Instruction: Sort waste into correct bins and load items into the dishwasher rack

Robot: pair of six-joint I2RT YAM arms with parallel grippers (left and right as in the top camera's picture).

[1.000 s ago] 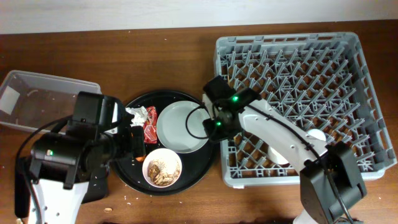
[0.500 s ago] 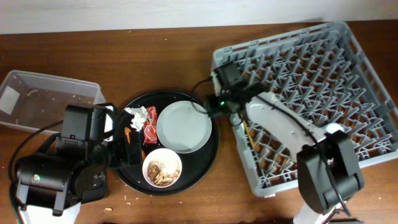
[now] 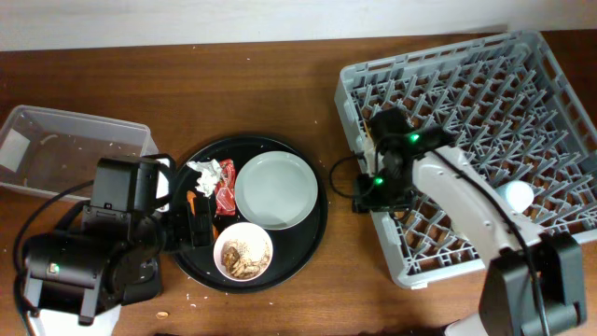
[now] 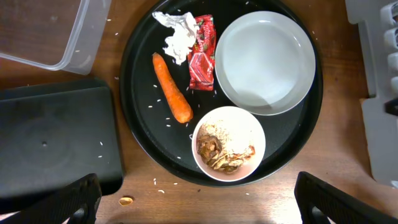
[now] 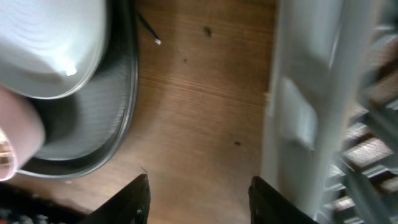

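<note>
One plate [image 4: 266, 61] is lying on the round tray [image 4: 143, 143], just beside the bowl [image 4: 256, 130] of scraps [image 4: 221, 152] | right gripper [image 5: 202, 196] is hovering over bare table [image 5: 199, 93] between plate and rack [image 3: 466, 121], jaws spread, empty | likely step is straightening the rack: it should be gripping the near edge, turning it straight | left gripper [image 4: 199, 202] is hanging splayed above the tray | crumbs [image 4: 126, 200] are dotting the wood

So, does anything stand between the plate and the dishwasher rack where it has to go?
Only the right gripper hangs open over the strip of table between the plate and the dishwasher rack. Nothing else visible lies on that strip.
</note>
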